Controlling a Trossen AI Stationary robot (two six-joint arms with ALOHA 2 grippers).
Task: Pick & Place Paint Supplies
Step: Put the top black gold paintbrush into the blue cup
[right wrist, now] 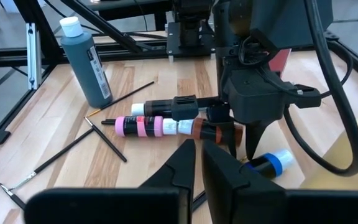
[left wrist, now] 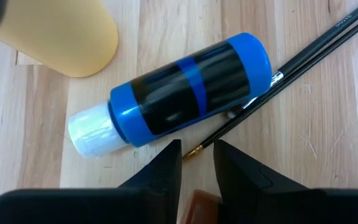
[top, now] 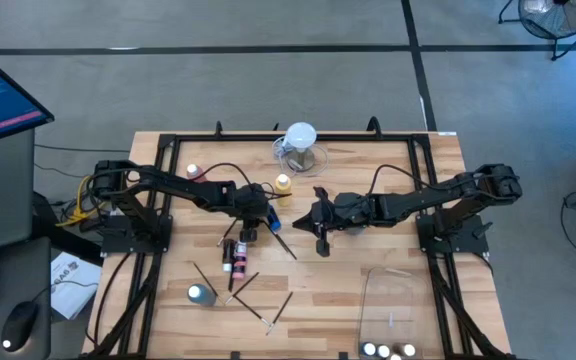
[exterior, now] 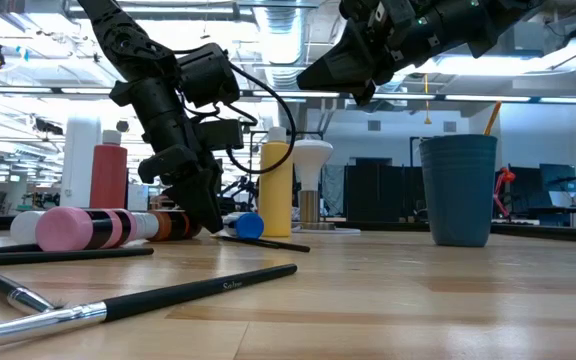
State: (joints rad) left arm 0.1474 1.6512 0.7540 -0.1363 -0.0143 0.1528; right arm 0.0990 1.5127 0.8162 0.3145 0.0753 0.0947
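Wooden table. My left gripper, slightly spread, empty, above blue bottle: light, smooth, rolls; I advise mid-body grasp. Right gripper pressed together, empty.

Three upright bottles and four lying bottles are on the counter. I count at least five paintbrushes, three small white-capped bottles, and one clear tray.

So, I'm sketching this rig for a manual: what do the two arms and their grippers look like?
Both arms are black and jointed, with boxy wrist housings and black cables looping along them. The left gripper and right gripper each end in two dark, tapering wedge-shaped fingers. No markings show.
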